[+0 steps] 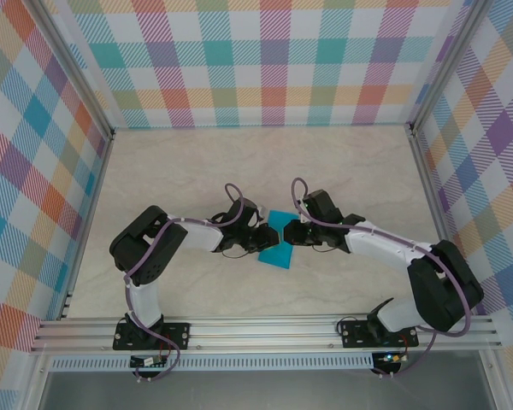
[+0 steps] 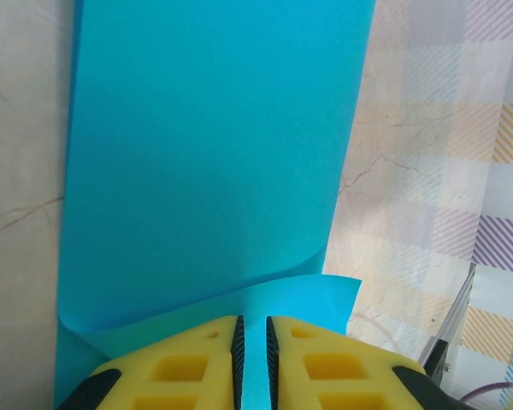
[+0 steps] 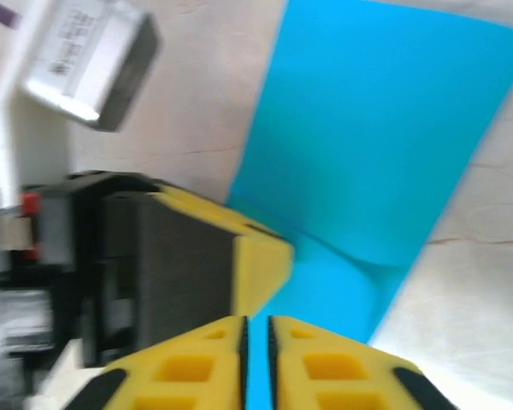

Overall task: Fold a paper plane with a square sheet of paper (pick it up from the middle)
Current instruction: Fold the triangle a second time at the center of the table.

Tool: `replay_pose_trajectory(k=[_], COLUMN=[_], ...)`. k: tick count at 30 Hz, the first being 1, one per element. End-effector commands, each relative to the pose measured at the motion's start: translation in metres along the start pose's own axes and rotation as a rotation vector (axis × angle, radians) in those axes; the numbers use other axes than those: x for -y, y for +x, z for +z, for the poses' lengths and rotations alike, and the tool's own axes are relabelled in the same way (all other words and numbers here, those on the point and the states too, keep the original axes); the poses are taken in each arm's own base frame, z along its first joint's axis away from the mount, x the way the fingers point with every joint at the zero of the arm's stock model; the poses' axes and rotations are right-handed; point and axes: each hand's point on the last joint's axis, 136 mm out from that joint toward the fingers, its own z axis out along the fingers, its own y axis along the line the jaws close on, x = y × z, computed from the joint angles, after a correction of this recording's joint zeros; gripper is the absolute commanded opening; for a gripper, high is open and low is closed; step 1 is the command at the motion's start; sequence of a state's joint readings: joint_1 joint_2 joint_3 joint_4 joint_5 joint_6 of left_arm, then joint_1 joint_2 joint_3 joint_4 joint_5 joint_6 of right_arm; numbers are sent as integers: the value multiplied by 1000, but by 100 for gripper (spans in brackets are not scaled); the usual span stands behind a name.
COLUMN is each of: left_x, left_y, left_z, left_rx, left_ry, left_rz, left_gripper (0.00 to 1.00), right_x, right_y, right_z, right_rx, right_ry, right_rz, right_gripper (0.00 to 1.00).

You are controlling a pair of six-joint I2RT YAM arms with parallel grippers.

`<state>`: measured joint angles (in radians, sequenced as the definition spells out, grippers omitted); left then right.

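The square sheet of paper [image 1: 280,254] is bright cyan and lies mid-table between the two arms, bent over on itself. In the left wrist view the sheet [image 2: 205,154] stretches away from my left gripper [image 2: 255,320], and a curled layer and one free corner sit right at the fingertips. The left jaws are drawn together to a thin slit with blue showing in it. My right gripper [image 3: 256,320] faces it from the other side, also closed to a slit, tips over the sheet [image 3: 385,128]. The left gripper's yellow finger [image 3: 261,256] sits just ahead of them.
A beige marble-look tabletop [image 1: 197,171] runs to chequered walls on three sides. The aluminium rail [image 1: 256,329] with both arm bases lies along the near edge. In the top view the left gripper [image 1: 265,239] and the right gripper [image 1: 292,232] almost touch.
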<state>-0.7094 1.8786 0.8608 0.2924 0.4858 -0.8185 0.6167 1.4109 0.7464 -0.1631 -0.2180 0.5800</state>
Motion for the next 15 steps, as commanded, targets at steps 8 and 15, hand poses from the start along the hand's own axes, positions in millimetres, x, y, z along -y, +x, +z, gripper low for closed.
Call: replay_pose_trajectory(k=[8, 15], left_x=[-43, -41], left_y=[19, 18], left_z=[10, 10], left_rx=[-44, -42], left_ry=[-135, -133], left_rz=[-29, -27], left_gripper=[18, 18], right_x=[-15, -9], right_y=[37, 44], right_z=[21, 33], right_rx=[-198, -243], right_ry=[-159, -132], right_rz=[208, 243], right_gripper=[9, 9])
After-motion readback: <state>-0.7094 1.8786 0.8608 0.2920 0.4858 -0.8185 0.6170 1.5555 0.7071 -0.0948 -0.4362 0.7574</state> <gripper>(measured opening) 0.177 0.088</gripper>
